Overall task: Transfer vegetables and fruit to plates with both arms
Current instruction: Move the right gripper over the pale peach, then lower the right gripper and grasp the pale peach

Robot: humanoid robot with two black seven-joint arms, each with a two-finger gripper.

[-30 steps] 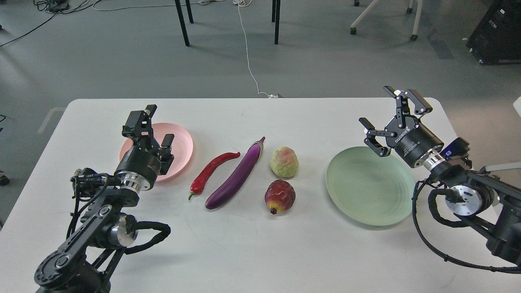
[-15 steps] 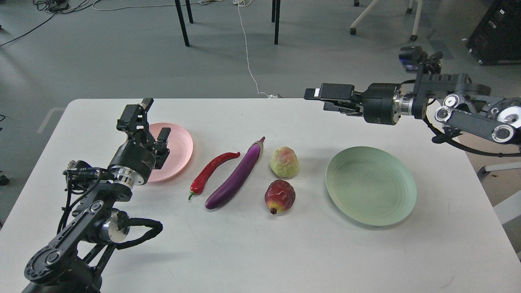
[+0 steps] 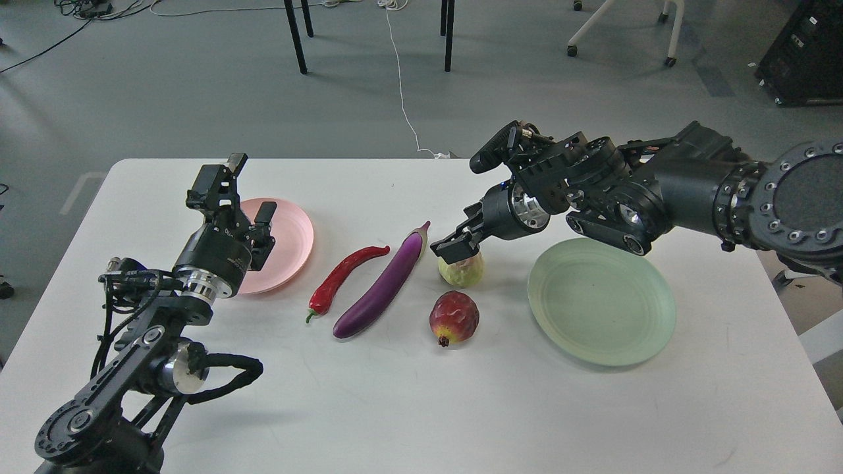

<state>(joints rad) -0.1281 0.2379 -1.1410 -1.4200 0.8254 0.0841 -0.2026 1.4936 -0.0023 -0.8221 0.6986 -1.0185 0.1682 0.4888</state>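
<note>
Our right gripper (image 3: 456,249) has swung down from above the table's far edge onto the yellow-green fruit (image 3: 461,270); whether its jaws are apart, we cannot tell. Our left gripper (image 3: 237,197) hangs open over the pink plate (image 3: 293,230). Nothing is plated yet. Next comes a firm grasp, then a carry to the green plate (image 3: 602,303).

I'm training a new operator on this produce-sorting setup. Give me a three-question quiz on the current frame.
1. True or false: the pink plate already holds food.
2. Which item is the right gripper directly over: A) red chili, B) eggplant, C) yellow-green fruit?
3. Fill in: the dark red fruit lies between the eggplant and the ____ plate.

Key: 1 false; 2 C; 3 green.
</note>
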